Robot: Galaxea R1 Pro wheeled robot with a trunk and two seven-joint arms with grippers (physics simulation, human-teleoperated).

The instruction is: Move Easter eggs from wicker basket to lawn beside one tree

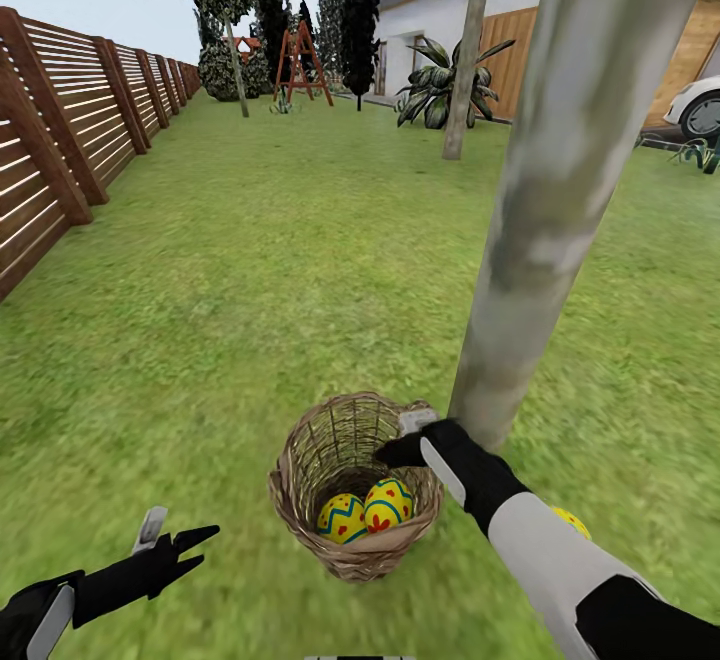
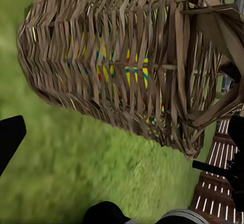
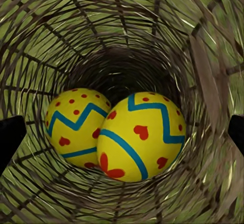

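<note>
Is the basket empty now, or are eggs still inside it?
Not empty. Two eggs lie at the bottom of the basket, seen from the head and right wrist views.

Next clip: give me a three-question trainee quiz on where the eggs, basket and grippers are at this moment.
1. How many Easter eggs lie in the wicker basket?
2. True or false: the right gripper is at the basket's rim.
3. The basket sits beside: A) the fence, B) the tree, C) the ladder.

Key: 1) two; 2) true; 3) B.
</note>
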